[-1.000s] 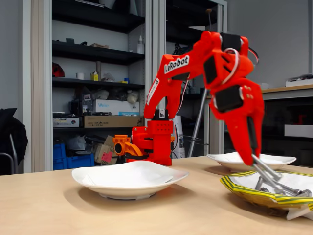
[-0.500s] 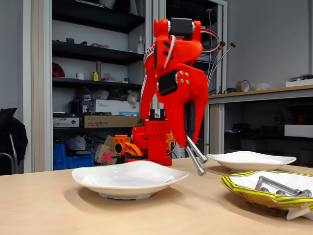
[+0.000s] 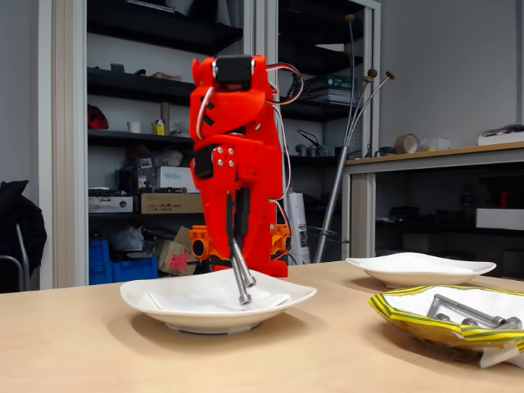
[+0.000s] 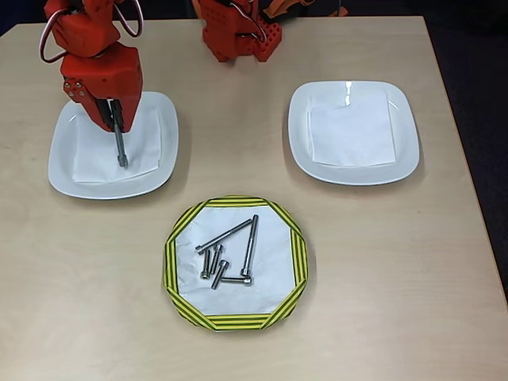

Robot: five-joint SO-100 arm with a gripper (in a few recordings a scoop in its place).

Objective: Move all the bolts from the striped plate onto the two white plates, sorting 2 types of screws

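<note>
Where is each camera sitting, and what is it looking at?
Fixed view: sits low at the table's edge, looking across at the red arm, its base and the shelves behind; the gripper holds two long bolts over the left white plate.
Overhead view: looks straight down on the table, the striped plate, the right white plate, the gripper and the base.
Both show the arm, the held bolts and all three plates.

- A light wooden tabletop (image 4: 238, 103) carries everything.
- Dark shelves (image 3: 151, 86) at nine o'clock hold boxes.
- A blue crate (image 3: 131, 266) sits beneath them.
</note>
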